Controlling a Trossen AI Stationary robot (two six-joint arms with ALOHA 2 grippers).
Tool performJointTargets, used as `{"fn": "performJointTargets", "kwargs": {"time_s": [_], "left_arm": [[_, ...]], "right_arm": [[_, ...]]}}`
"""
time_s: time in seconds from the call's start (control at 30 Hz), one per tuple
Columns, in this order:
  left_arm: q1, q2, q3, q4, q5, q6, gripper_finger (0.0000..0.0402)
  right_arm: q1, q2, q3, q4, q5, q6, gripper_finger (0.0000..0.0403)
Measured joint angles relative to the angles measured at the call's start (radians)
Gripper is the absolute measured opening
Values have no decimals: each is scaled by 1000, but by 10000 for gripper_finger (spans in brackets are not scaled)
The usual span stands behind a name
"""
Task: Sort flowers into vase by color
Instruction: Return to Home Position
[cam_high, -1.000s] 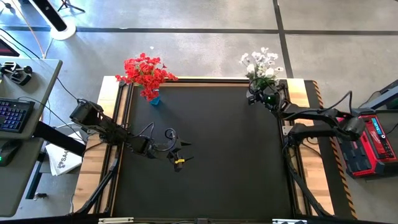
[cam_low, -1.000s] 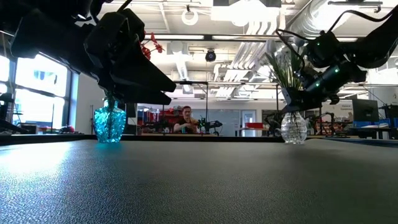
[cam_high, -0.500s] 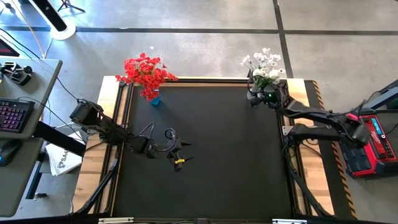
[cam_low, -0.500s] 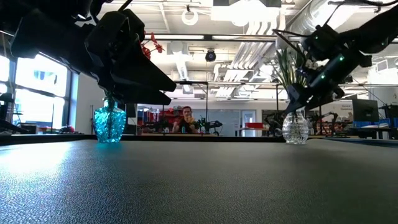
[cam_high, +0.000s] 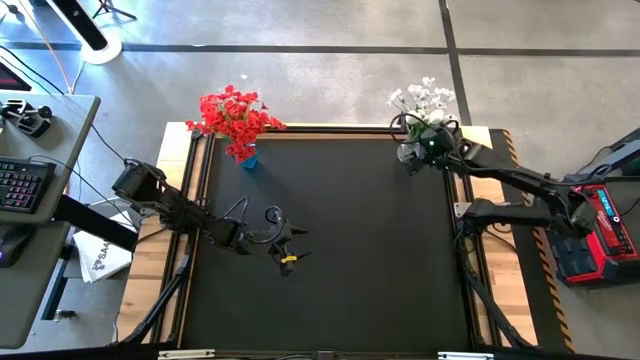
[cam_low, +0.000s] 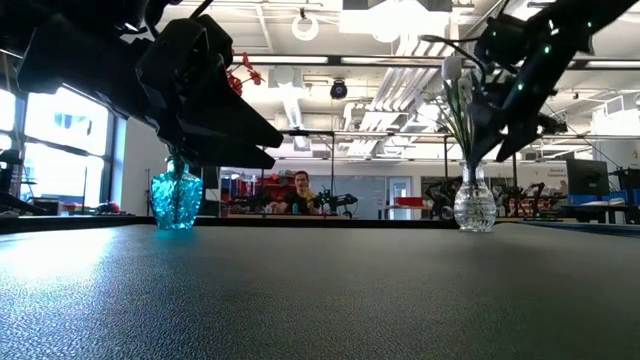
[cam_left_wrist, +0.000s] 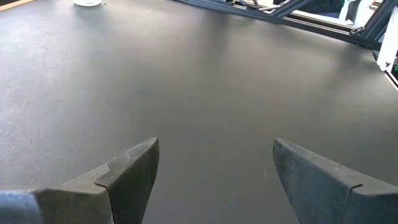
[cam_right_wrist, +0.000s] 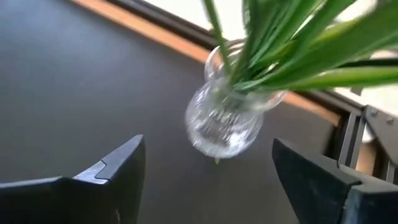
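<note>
Red flowers (cam_high: 232, 113) stand with their stems in a blue vase (cam_low: 176, 200) at the table's far left. White flowers (cam_high: 424, 104) stand with their green stems (cam_right_wrist: 261, 43) in a clear vase (cam_right_wrist: 229, 113) at the far right. My right gripper (cam_right_wrist: 208, 180) hangs open just above that clear vase and holds nothing. My left gripper (cam_left_wrist: 214, 177) hovers open over the bare mat at the table's left middle.
The black mat (cam_high: 340, 240) covers the table between wooden side strips. A desk with a keyboard (cam_high: 20, 185) stands left of the table, and a red case (cam_high: 600, 235) lies to its right. A person (cam_low: 296, 195) sits far behind the table.
My right gripper has opened and let go of the white flowers' stems, which now stand in the clear vase. It has then risen and drawn back a little from the vase.
</note>
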Motion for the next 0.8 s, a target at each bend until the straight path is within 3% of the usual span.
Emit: {"fn": "performJointTargets", "kwargs": {"time_s": [0.27, 0.5, 0.63, 0.8], "left_arm": [[-1, 0, 0, -2, 0, -1, 300], [-1, 0, 0, -22, 0, -33, 300], [-1, 0, 0, -30, 0, -36, 300], [-2, 0, 0, -33, -1, -47, 300]], "right_arm": [[124, -1, 119, -319, -17, 162, 270], [314, -38, 124, -445, -34, 228, 247], [483, -105, 117, -420, -70, 248, 241], [723, -272, -50, -142, -104, 249, 232]]}}
